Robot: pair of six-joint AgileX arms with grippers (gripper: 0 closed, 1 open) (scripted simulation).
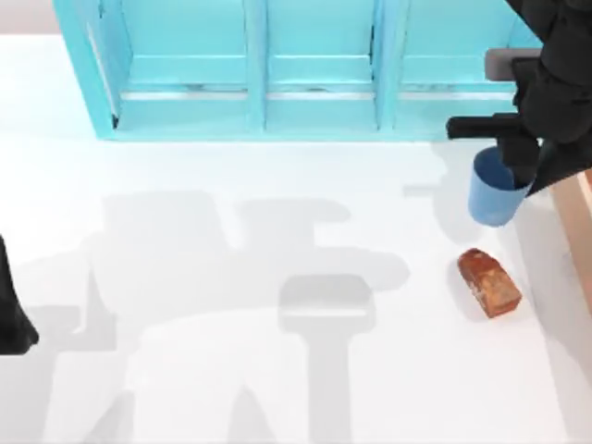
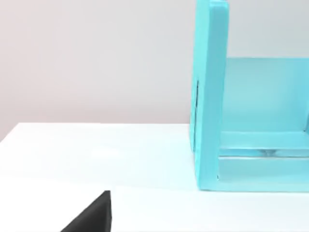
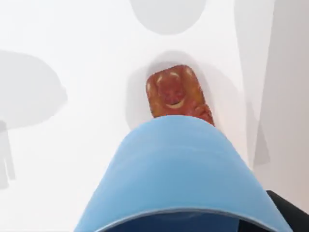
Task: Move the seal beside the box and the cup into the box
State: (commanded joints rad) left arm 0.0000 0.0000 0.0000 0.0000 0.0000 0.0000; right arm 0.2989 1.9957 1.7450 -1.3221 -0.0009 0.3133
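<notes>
Small plain blue tapered cup [image 1: 494,192], smooth and handleless, lifted off the white table [image 1: 231,305] near its right edge, clamped at the rim between the right gripper [image 1: 514,165] fingers. Just beside it, lower down: small mottled reddish-brown stone-like seal [image 1: 488,282], blocky with one rounded end, lying flat. Tan light-wood box [image 1: 583,227] only a sliver at the right edge. Likely risks: slick rim slipping from the pinch, or base clipping the box's thick wall. Large glossy turquoise shelf unit [image 1: 277,74] behind. Left gripper [image 1: 14,319] parked at the left edge, fingers impossible to judge
</notes>
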